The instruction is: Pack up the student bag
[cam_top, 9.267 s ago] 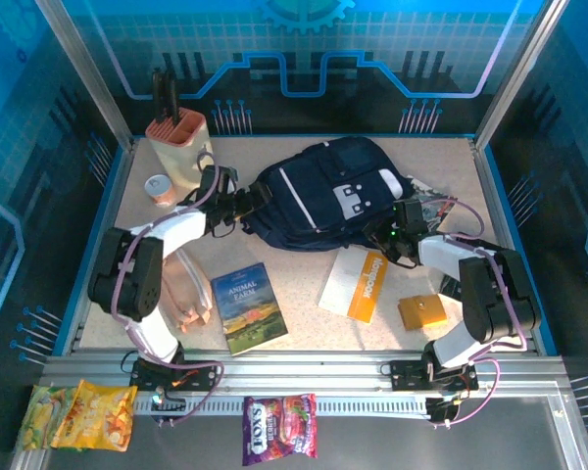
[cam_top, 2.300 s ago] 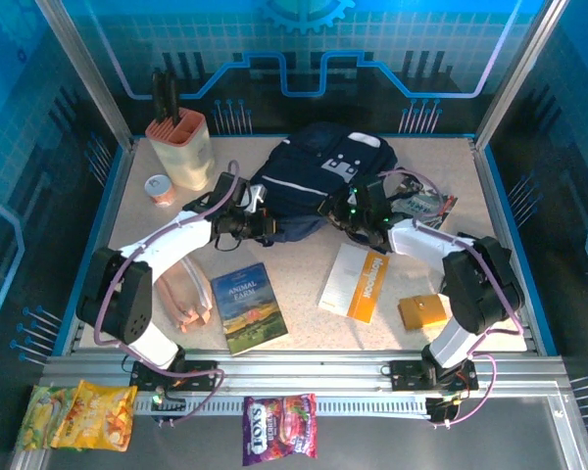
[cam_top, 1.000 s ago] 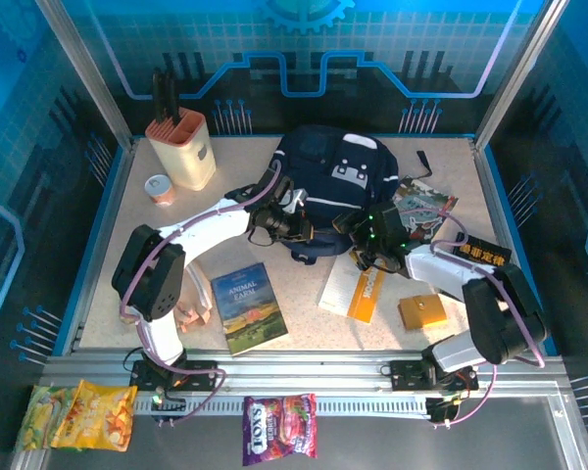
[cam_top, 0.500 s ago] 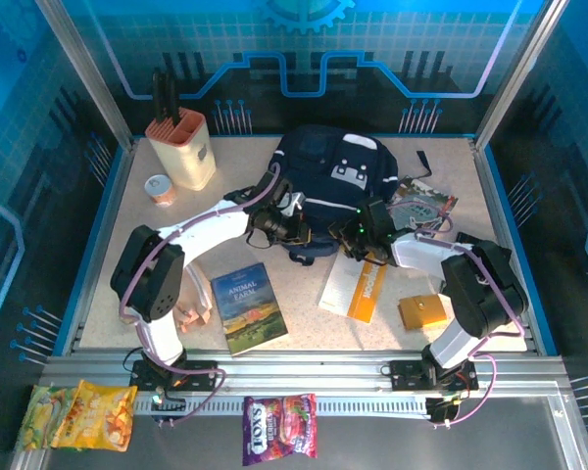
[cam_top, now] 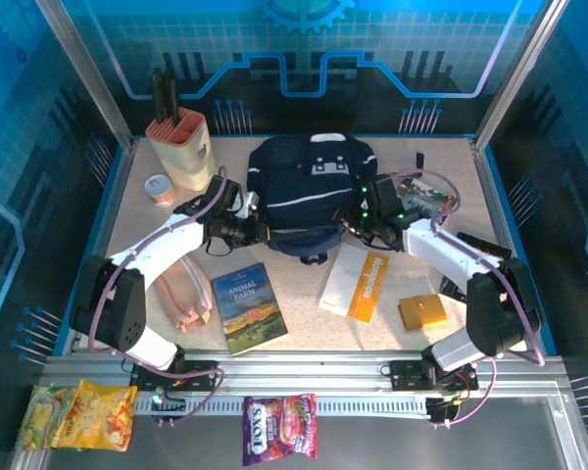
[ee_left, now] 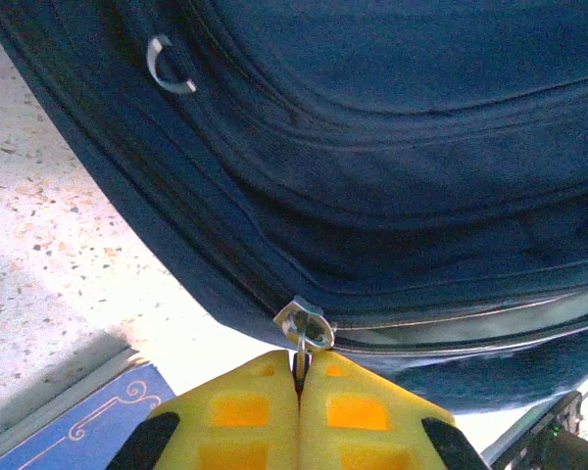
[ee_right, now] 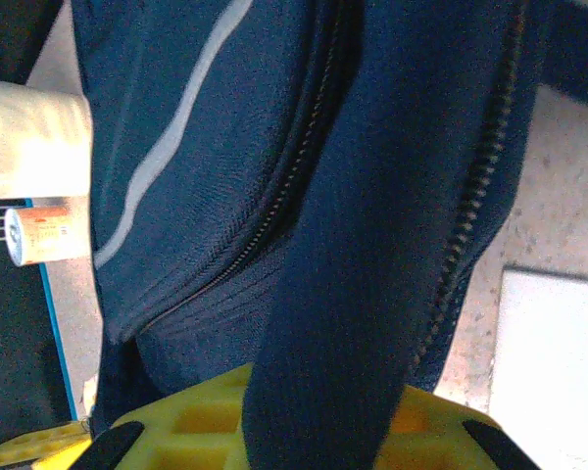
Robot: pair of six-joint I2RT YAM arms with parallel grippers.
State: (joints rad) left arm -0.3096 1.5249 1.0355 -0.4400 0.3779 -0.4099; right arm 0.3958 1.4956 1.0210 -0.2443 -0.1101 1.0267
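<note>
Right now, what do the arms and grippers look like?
Left arm and right arm: white links, black joint housings, lilac cables looping alongside. Green lights near the right wrist. Left gripper and right gripper have yellow fingers with square recessed pockets and black corners.

Our speckled table point(cam_top: 309, 328), crowded

We see the student bag point(cam_top: 315, 191) at the back, a knife block point(cam_top: 181, 152) and can point(cam_top: 159, 189) left of it, and nearer, a paperback point(cam_top: 249, 306), booklet point(cam_top: 358, 284) and orange box point(cam_top: 422, 312).

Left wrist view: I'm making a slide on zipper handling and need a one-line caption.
Left gripper pinches the metal zipper pull of the navy student bag over the speckled table.
</note>
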